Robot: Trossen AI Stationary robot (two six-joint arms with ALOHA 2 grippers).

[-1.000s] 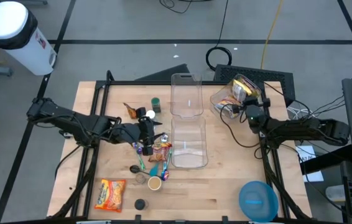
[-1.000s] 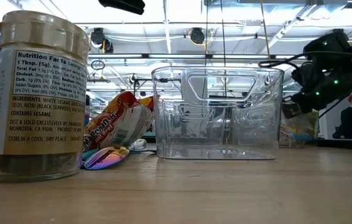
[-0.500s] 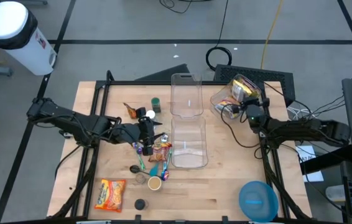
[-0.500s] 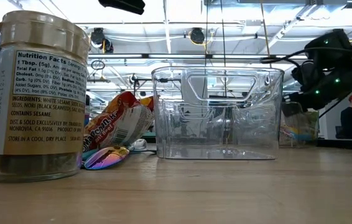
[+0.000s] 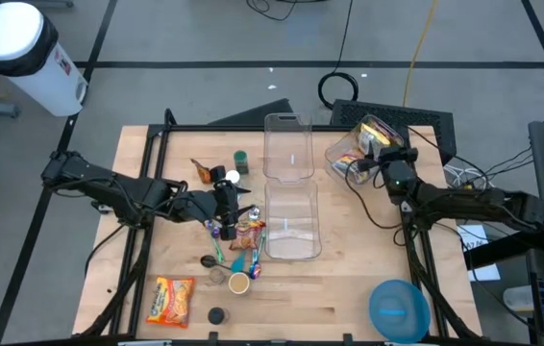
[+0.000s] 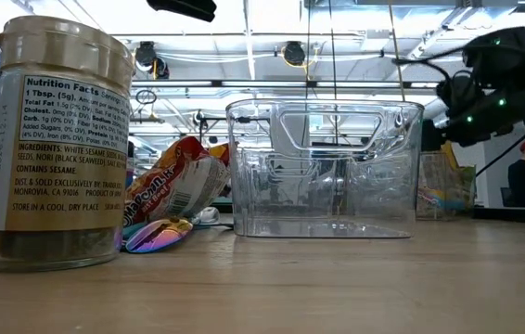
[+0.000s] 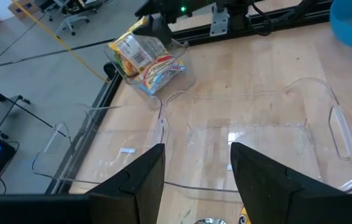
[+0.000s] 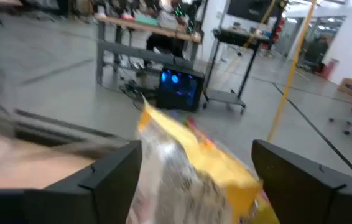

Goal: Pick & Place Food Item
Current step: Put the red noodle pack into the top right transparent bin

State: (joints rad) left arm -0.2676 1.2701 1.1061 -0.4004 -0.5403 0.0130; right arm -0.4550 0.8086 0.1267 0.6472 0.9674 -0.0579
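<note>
High view: my right claw (image 5: 380, 161) is hovering at the far right part of the worktop (image 5: 349, 279), right over the tilted clear tub (image 5: 354, 146) that is holding the yellow snack packets (image 5: 376, 135). My left claw (image 5: 243, 207) is waiting by the cluster of small wrappers (image 5: 243, 235), just left of the clear bin (image 5: 291, 223). An orange noodle pack (image 5: 171, 300) is lying well apart from both claws, and a blue bowl (image 5: 399, 309) is sitting at the near right corner.

Low view: my right arm is hanging above and beyond the clear bin (image 6: 323, 167). A spice jar (image 6: 58, 144) is standing close to the camera.

Left wrist view: my left claw's fingers (image 7: 132, 183) are standing spread, holding nothing, with the clear bin (image 7: 257, 143) ahead of them.

Right wrist view: my right claw's fingers (image 8: 111, 177) are standing wide apart, gripping nothing, with a yellow snack packet (image 8: 194, 158) directly ahead between them.
</note>
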